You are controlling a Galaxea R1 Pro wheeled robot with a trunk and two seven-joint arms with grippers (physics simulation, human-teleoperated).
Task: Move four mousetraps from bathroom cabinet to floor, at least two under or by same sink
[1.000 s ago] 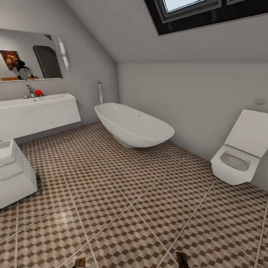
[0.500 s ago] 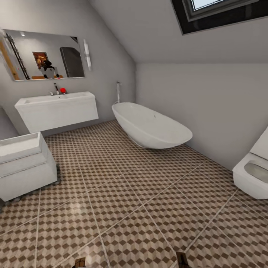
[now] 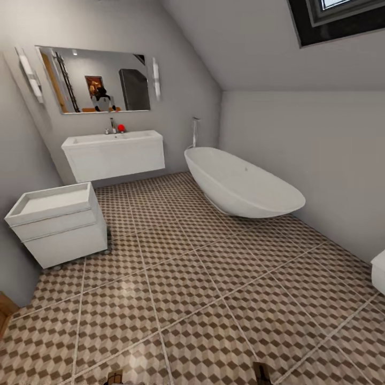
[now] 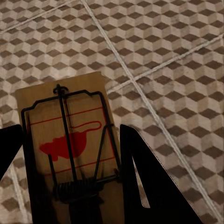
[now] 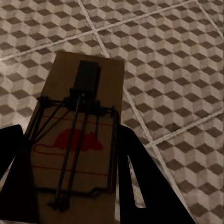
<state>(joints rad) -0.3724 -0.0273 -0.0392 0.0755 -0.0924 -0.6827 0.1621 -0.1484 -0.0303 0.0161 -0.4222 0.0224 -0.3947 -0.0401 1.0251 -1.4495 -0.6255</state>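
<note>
A: Sink [image 3: 113,155] as the landmark, working left to right. Nearer the robot than the sink, off its left end — a low white unit [image 3: 58,224] on the bathroom floor [image 3: 214,299]. Then the sink itself, wall-hung, open floor under it. Past its right end, the white bathtub [image 3: 243,184] along the far wall.

B: And the traps?

A: One in each gripper, both well short of the sink. Left wrist view: the left gripper [image 4: 70,168] is pressed in on a mousetrap [image 4: 70,140] — dark fingers against both long edges, board held clear above the tiles. Right wrist view: the right gripper [image 5: 70,177] pinches the second mousetrap [image 5: 77,140] the same way, fingers on its flanks.

B: Long axis?

A: Each board runs along its gripper's fingers, sticking out ahead of the tips. Spring coil sits close to the fingers on the left trap; on the right trap the coil is at the outer end.

B: Which way to the drop spot?

A: The sink lies ahead and to the robot's left, across several tiles. By my reckoning the left arm has the shorter path to the floor under the basin; the right would cross the body unless the base turns more squarely to it. I can't judge how high the traps hang. The low white unit stands near the line of approach — worth skirting.
</note>
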